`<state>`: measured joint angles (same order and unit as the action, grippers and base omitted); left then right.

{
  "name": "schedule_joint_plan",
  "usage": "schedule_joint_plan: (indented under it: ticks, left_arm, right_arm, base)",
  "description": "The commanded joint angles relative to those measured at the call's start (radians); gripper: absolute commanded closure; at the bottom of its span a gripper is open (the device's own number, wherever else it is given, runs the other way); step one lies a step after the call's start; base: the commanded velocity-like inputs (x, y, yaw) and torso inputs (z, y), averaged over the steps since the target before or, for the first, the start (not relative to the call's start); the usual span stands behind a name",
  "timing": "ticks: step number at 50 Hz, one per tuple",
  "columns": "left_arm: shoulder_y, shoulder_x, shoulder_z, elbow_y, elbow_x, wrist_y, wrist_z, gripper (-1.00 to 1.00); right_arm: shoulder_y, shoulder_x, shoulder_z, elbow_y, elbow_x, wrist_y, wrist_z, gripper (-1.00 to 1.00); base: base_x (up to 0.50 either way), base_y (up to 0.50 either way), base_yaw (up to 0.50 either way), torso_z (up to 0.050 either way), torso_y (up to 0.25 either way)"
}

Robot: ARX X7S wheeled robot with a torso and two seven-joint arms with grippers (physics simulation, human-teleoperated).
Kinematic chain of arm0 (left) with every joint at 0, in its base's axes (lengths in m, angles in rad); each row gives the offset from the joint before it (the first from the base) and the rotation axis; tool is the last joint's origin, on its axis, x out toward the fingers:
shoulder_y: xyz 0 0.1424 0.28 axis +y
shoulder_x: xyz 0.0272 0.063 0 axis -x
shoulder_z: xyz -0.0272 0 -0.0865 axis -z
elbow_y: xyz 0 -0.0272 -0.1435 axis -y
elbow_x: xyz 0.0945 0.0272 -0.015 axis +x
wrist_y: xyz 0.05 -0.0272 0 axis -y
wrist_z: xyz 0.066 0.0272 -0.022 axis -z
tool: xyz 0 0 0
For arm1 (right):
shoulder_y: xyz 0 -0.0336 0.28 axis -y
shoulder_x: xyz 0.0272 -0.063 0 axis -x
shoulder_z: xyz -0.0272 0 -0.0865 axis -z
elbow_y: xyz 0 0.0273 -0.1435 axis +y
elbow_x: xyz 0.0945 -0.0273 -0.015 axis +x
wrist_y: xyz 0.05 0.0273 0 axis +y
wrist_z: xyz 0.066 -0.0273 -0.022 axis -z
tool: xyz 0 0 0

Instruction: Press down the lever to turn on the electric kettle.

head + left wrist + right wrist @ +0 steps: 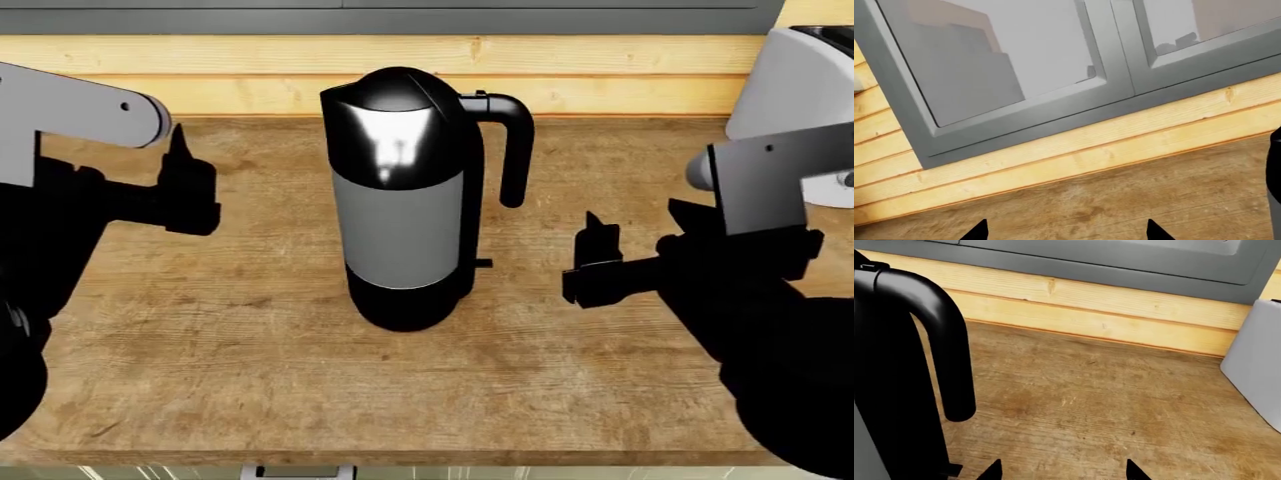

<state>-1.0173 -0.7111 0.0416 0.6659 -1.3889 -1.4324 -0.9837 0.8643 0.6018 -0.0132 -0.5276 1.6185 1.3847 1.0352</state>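
Note:
The electric kettle (400,200) stands upright mid-counter, with a grey body, a glossy black lid and its curved handle (941,340) turned to the right. The lever (482,264) is a small black tab on the lower band under the handle; it also shows as a tab (953,470) in the right wrist view. My right gripper (594,258) hovers open to the right of the lever, a short gap away, with its tips (1064,472) over bare wood. My left gripper (182,170) is open, well to the kettle's left and holding nothing. Only the kettle's edge (1275,170) shows beside that gripper's tips (1066,232).
A white toaster (801,90) stands at the back right, close behind my right arm, and its side (1254,360) shows in the right wrist view. A pale wood backsplash (601,65) and grey window frame (1121,75) bound the counter's far side. The front edge (400,462) is near.

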Motion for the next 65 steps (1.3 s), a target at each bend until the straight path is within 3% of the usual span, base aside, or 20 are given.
schedule_joint_plan:
  ticks: [1, 65]
  left_arm:
    - [0.001, -0.014, 0.007, 0.001, -0.012, 0.016, -0.016, -1.00]
    - [0.021, -0.074, 0.035, 0.003, -0.053, 0.087, -0.047, -1.00]
  right_arm:
    - [-0.015, 0.000, -0.013, -0.007, -0.044, -0.023, -0.023, 1.00]
    - [0.005, -0.093, -0.173, -0.057, -0.082, -0.082, -0.129, 1.00]
  base:
    - [0.00, 0.00, 0.00, 0.000, 0.000]
    - [0.00, 0.00, 0.00, 0.000, 0.000]
